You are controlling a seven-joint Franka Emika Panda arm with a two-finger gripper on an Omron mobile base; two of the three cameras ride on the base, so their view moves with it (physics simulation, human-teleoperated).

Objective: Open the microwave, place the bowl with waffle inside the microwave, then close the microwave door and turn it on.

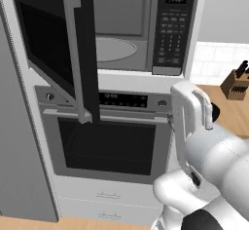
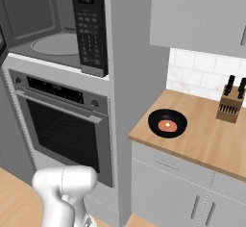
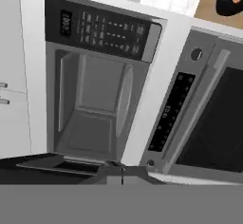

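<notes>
My jaws are together and clamped on nothing; the gripper (image 3: 122, 176) shows at the bottom of the hand view, rolled so the microwave (image 3: 97, 83) appears on its side. The microwave door (image 1: 58, 48) is swung open to the left, its long grey bar handle (image 1: 75, 53) reaching down in front of the oven (image 1: 109, 136); the grey cavity and round glass turntable (image 1: 114, 48) are exposed. The bowl with waffle (image 2: 167, 123) sits on the wooden desk (image 2: 206, 134) to the right of the oven column, well apart from the microwave, with a knife block (image 2: 229, 105) farther back near the tiled wall. My judgement: opening is done and the fetch of the bowl is next. Risks from here — the open door projects into my working space, so a wide swing toward the desk or back could strike it and push it partly shut; the white column between desk and cavity could catch the bowl on the return path. The bowl is shallow, round and looks smooth with a thin rim, so a rim pinch may slip or tilt it, and the flat orange-brown waffle piece could slide out. The turntable looks glassy and slick — a hard set-down could let the bowl skate. The keypad panel (image 1: 171, 29) is flat black with small keys; pressing off-centre could miss the start key.
</notes>
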